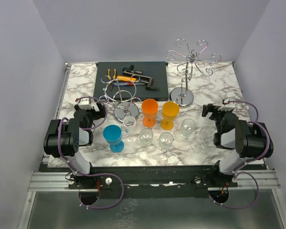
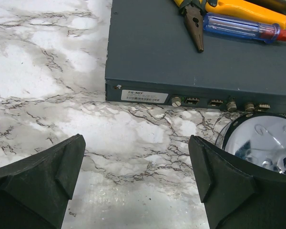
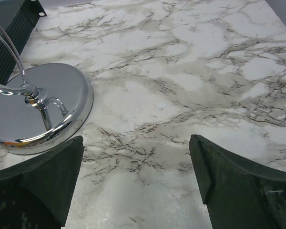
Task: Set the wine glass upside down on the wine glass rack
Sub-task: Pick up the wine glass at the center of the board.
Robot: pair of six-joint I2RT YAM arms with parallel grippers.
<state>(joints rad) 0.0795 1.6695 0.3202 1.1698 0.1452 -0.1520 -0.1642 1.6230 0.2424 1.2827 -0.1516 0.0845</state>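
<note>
On the marble table [image 1: 78,81], a dark box [image 1: 133,69] is lying flat at the back. The left arm [image 1: 66,138] and the right arm [image 1: 243,140] are sitting folded at the two near corners.

The tall rack [image 1: 189,59] is standing at the back right, beside the box, and its curly hooks are holding nothing. A low rack [image 1: 120,98] is standing in front of the box.

The left gripper [image 2: 136,143] is hanging low over bare marble, with its fingers spread wide and nothing between them. The box edge is lying just ahead of it. The right gripper [image 3: 136,140] is also spread wide and holding nothing, and the tall rack's shiny foot is sitting ahead on its left.

An orange cup [image 1: 149,112] and a yellow cup [image 1: 170,114] are standing side by side in the middle. A blue cup [image 1: 113,137] is standing near the left arm.

Several clear wine glasses [image 1: 146,137] are standing upright in a loose row between the arms, all on the table and well apart from the tall rack.

Pliers [image 2: 193,19] and a screwdriver [image 2: 243,27] are lying on the box.
</note>
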